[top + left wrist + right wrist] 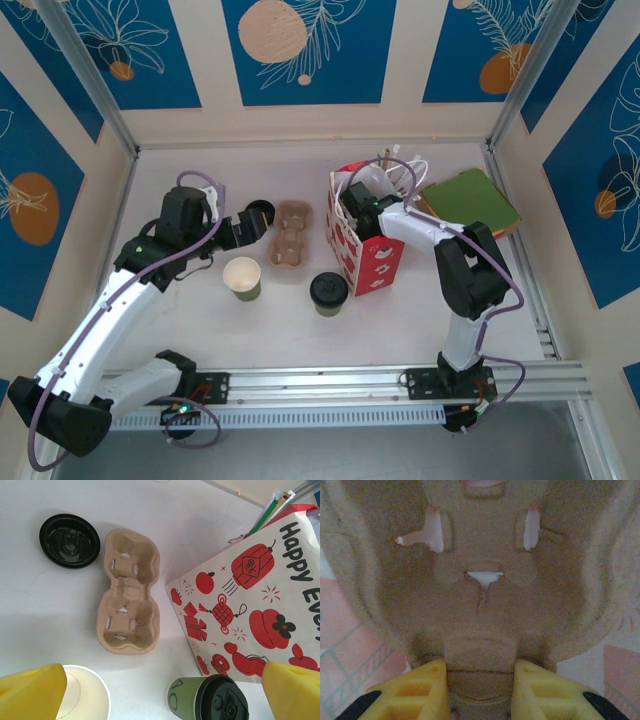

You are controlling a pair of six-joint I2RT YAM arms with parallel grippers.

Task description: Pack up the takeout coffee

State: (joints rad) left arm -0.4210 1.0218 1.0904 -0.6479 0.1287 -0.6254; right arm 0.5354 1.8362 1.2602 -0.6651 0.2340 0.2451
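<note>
Reaching over from the left, my left gripper [250, 224] hovers with jaws spread wide, holding nothing. My right gripper [479, 687] is bent down into the bag [375, 262], which reads "Happy Eve…", and pinches a pulp cup tray [480, 605]. The takeout coffee [328, 292] stands on the table [400, 330] just beside the bag's near corner.

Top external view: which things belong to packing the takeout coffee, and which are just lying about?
Job: lidded green cup, red-and-white bag, pulp carrier in the right gripper.
Lying about: lidless cup, loose black lid, tabletop carrier, green board.
</note>
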